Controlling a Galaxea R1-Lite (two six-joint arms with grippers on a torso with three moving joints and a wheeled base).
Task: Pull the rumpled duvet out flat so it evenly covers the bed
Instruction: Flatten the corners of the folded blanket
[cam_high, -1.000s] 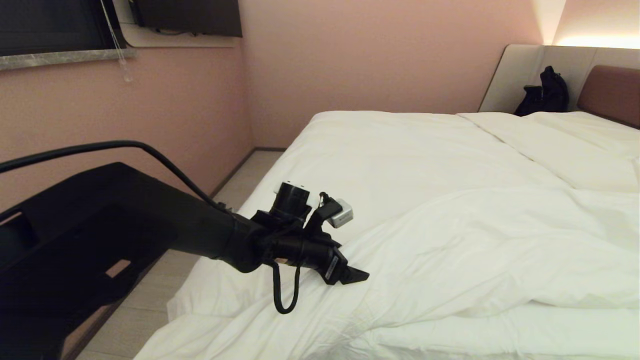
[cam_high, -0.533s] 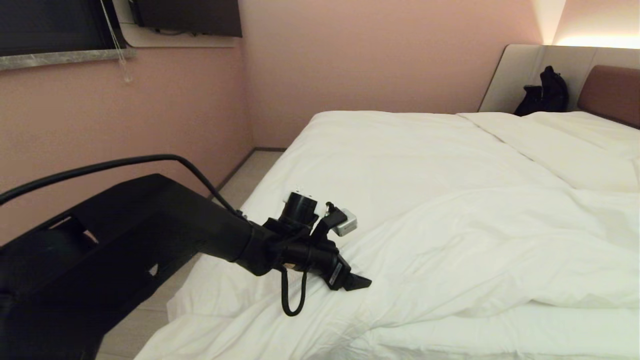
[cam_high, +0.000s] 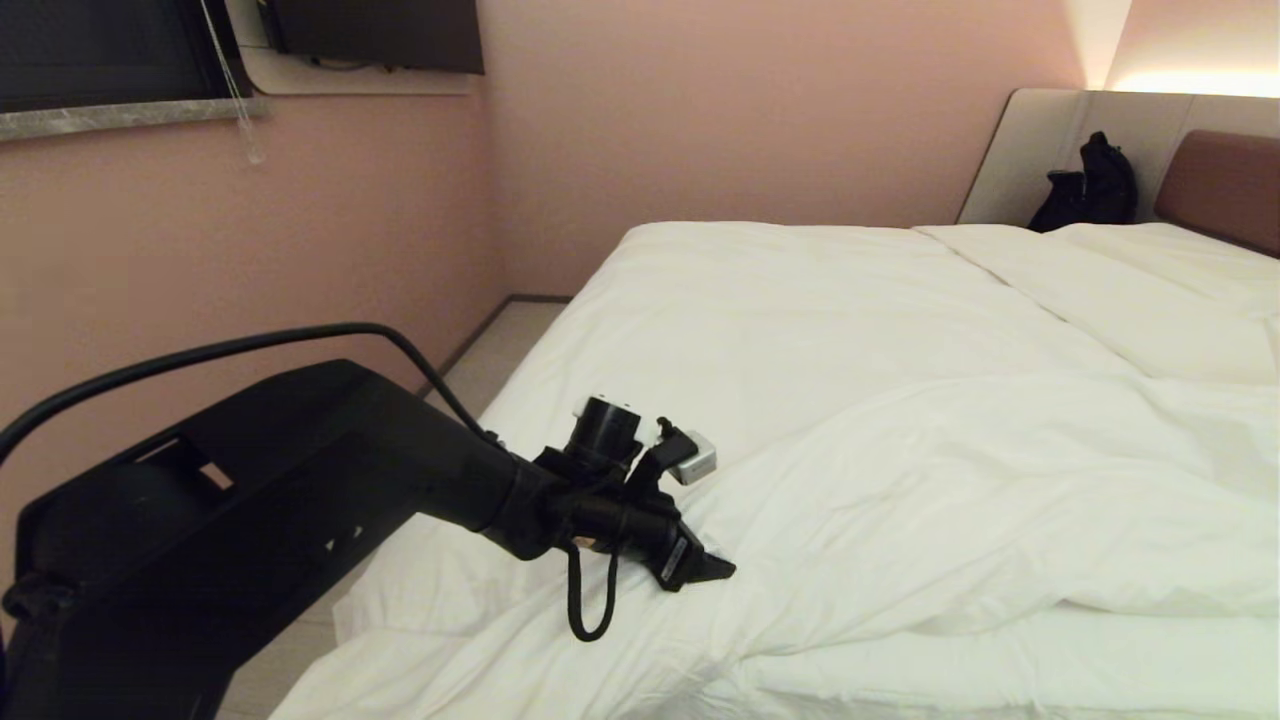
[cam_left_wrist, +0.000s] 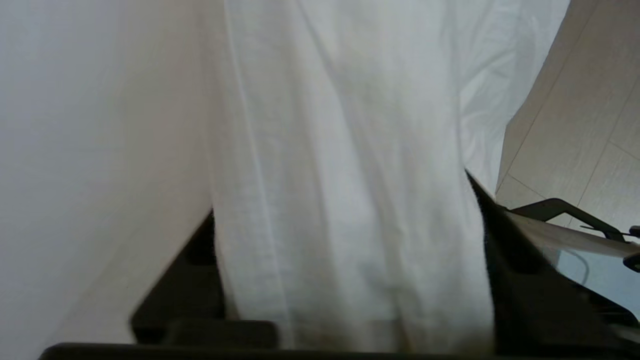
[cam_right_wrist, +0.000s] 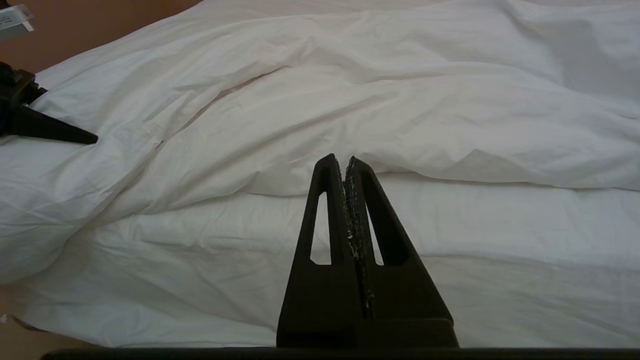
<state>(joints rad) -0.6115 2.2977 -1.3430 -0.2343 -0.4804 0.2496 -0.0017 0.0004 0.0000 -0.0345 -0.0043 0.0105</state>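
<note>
The duvet (cam_high: 950, 480) lies rumpled across the near part of the bed (cam_high: 780, 300), its creased edge bunched toward the near left corner. My left gripper (cam_high: 715, 572) rests low on that bunched edge. In the left wrist view a thick fold of duvet (cam_left_wrist: 345, 150) fills the space between both black fingers (cam_left_wrist: 505, 240) of the left gripper (cam_left_wrist: 345, 200), which is closing on it. My right gripper (cam_right_wrist: 344, 160) hangs shut and empty in front of the bed's near side, facing the duvet (cam_right_wrist: 380, 100); it is outside the head view.
A black bag lies at the headboard (cam_high: 1225, 185). A pink wall runs close along the bed's left side, leaving a narrow strip of floor (cam_high: 490, 350). A window sill (cam_high: 120, 115) sits high on the left.
My left arm has sunk a little onto the duvet's edge, and its fingers have drawn in around the fold. The right gripper stays as it was.
</note>
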